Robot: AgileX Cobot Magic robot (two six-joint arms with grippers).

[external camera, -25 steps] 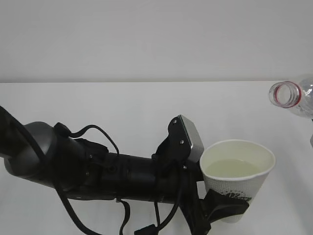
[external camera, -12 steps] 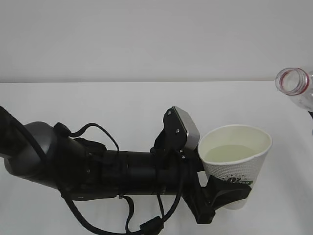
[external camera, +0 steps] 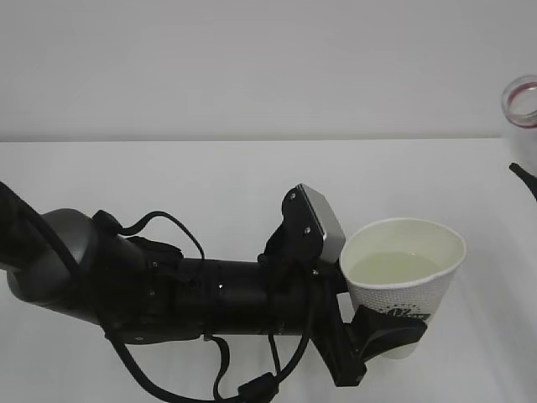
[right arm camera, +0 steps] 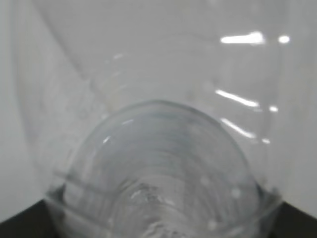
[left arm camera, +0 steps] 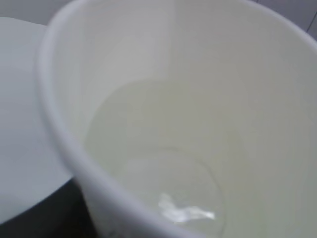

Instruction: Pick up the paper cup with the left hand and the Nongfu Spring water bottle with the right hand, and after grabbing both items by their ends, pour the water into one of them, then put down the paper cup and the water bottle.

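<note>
My left gripper is shut on the lower part of the white paper cup, which stands upright just above the table. Its green lettering faces the exterior camera. Clear water fills the lower part of the cup. In the left wrist view the cup's cream interior and the water fill the frame. The Nongfu Spring water bottle's open mouth with its red ring shows at the right edge, raised. In the right wrist view the clear bottle sits between dark fingers of my right gripper, which is shut on it.
The white table runs back to a plain pale wall. My left arm, with its cables and grey block, lies across the front left of the table. A black part of the right hand pokes in at the right edge.
The bottle's mouth has risen and drawn back to the right, now half out of frame. The left arm and the cup rose slightly and then stayed nearly still.
</note>
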